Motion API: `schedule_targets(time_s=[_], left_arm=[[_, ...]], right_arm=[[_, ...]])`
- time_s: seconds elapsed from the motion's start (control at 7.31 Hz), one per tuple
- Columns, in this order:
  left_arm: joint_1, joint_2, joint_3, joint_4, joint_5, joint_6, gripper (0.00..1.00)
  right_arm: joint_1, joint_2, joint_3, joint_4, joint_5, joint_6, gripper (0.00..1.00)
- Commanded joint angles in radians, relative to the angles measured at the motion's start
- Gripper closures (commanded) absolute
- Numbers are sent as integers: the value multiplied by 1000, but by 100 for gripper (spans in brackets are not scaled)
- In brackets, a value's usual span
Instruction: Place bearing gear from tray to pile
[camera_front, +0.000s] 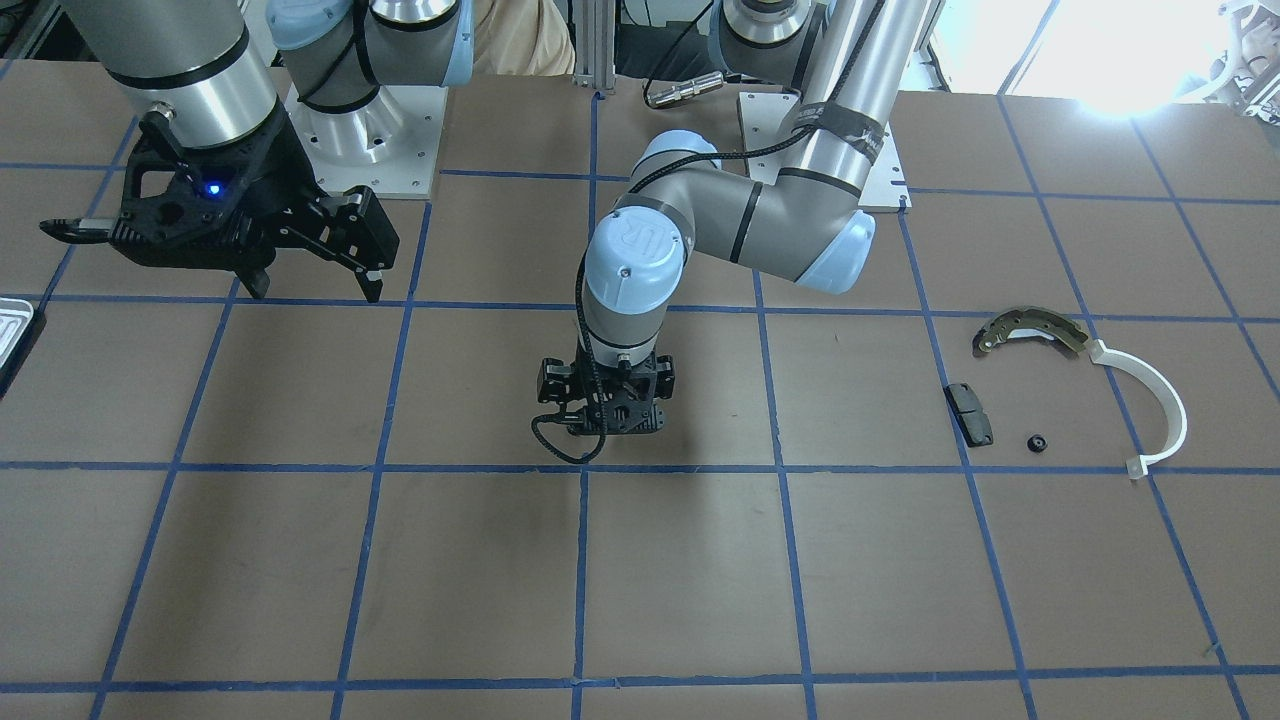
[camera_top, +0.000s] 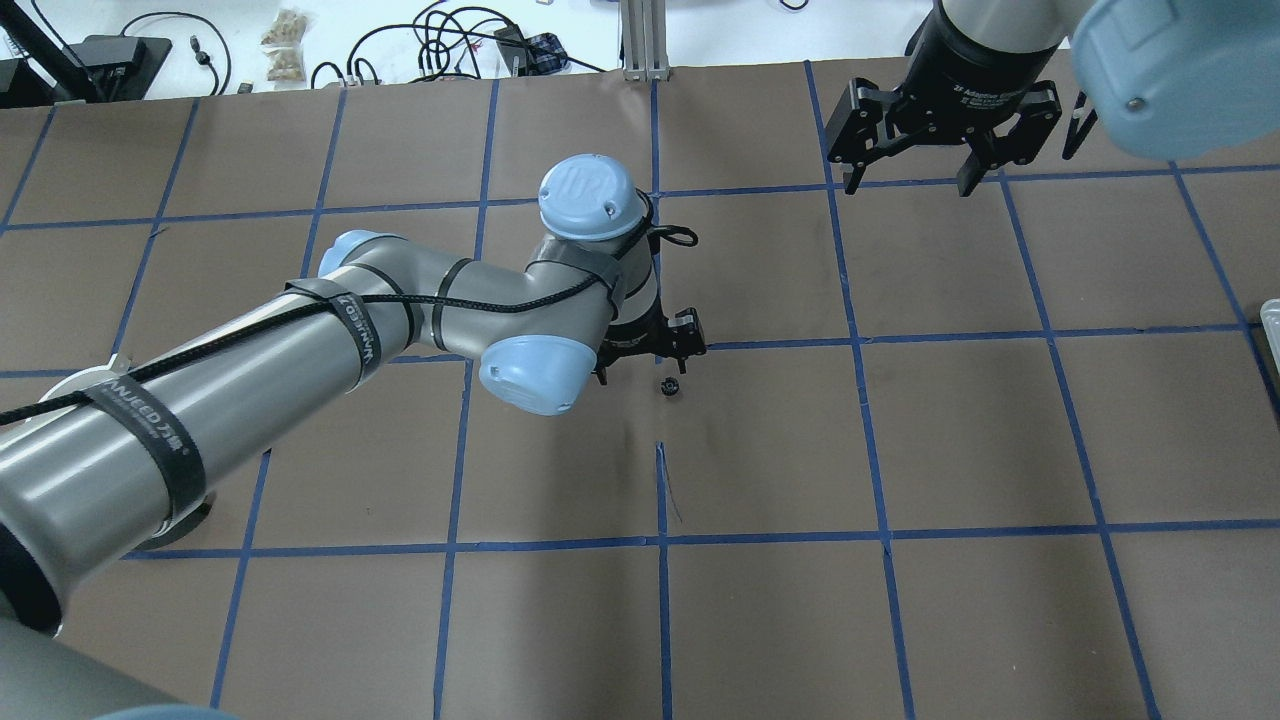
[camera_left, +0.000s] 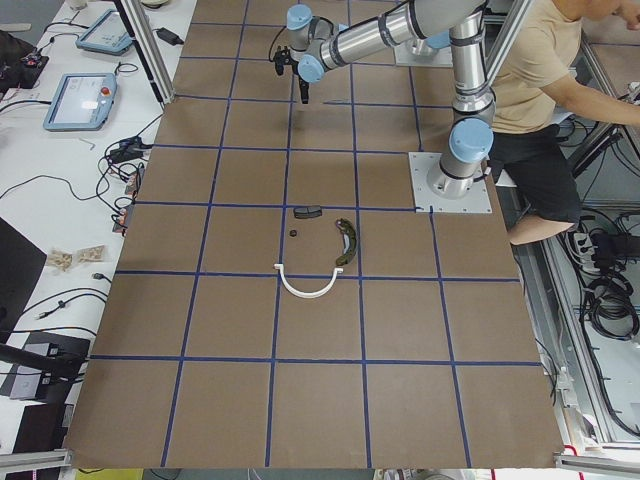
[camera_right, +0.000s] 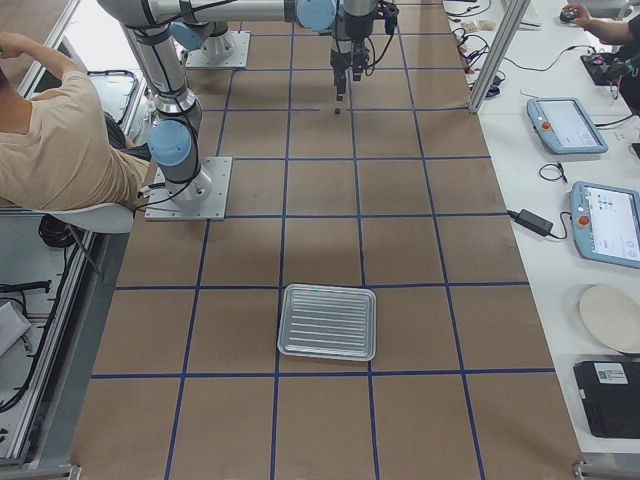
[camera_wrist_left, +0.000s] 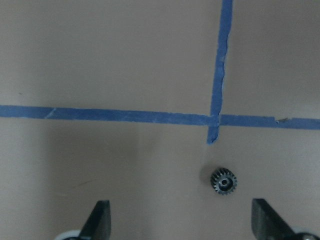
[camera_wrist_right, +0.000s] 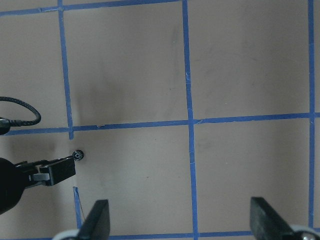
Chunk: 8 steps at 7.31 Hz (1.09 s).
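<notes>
The bearing gear (camera_wrist_left: 223, 181), small, black and toothed, lies flat on the brown table near a blue tape crossing, also in the overhead view (camera_top: 670, 385). My left gripper (camera_wrist_left: 182, 226) is open and empty, pointing down over it; the gear sits just ahead of the fingers, nearer the right one. My right gripper (camera_top: 908, 182) is open and empty, high above the table. The tray (camera_right: 327, 322) is silver, ridged and holds nothing. The pile lies apart: a bronze-grey brake shoe (camera_front: 1030, 330), a white curved strip (camera_front: 1160, 400), a black pad (camera_front: 969, 413).
A small black round part (camera_front: 1037, 443) lies beside the pad in the pile. The tray's corner (camera_front: 12, 335) shows at the front view's left edge. A person in a tan shirt (camera_left: 520, 70) sits behind the robot bases. Blue tape grids the table.
</notes>
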<state>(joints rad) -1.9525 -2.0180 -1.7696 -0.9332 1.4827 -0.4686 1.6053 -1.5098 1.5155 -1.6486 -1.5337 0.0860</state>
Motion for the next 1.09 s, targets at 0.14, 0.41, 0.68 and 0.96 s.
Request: schedule_targets(time_s=[0.14, 0.41, 0.68, 0.96], left_arm=[[-39, -57, 13, 14, -5, -145, 0], [-60, -71, 25, 13, 4, -147, 16], [-60, -99, 63, 36, 20, -134, 21], [-60, -123, 99, 34, 47, -127, 21]], right_arm=[[-1, 0, 0, -8, 1, -3, 0], [-1, 0, -1, -13, 4, 3, 0], [-1, 0, 0, -13, 6, 3, 0], [-1, 0, 0, -14, 7, 3, 0]])
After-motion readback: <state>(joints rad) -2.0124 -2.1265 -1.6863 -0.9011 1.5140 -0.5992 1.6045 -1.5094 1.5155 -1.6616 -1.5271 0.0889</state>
